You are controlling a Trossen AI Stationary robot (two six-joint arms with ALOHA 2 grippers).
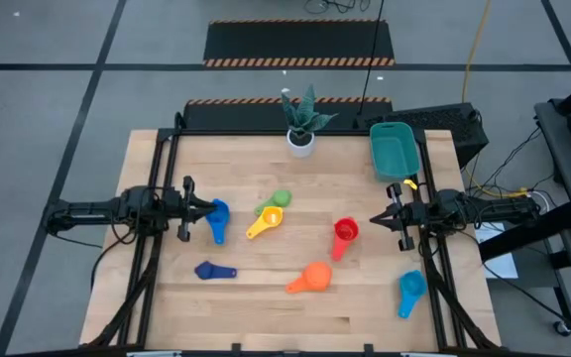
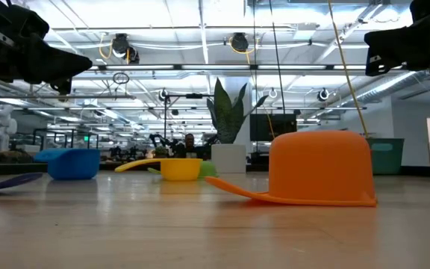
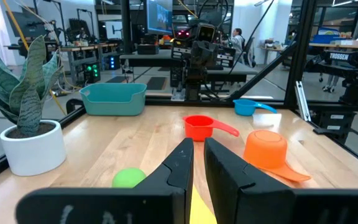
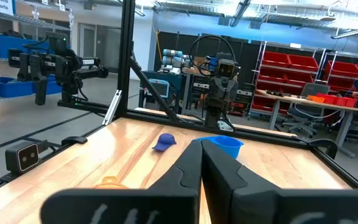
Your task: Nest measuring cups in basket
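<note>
The counter (image 1: 266,307) is looking like pale, smooth wood boards. The orange cup (image 2: 321,169) is looking like smooth plastic, a bit shiny. The teal basket (image 3: 113,99) is looking like smooth plastic too. The white pot (image 3: 32,147) is looking smooth and matt. The dark jaws are looking matt.

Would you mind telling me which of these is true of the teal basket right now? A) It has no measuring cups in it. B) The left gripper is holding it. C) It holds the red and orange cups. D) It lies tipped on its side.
A: in the high view the basket sits upright at the table's far right corner with only its bare teal floor showing, while the measuring cups lie scattered on the wood.
</note>
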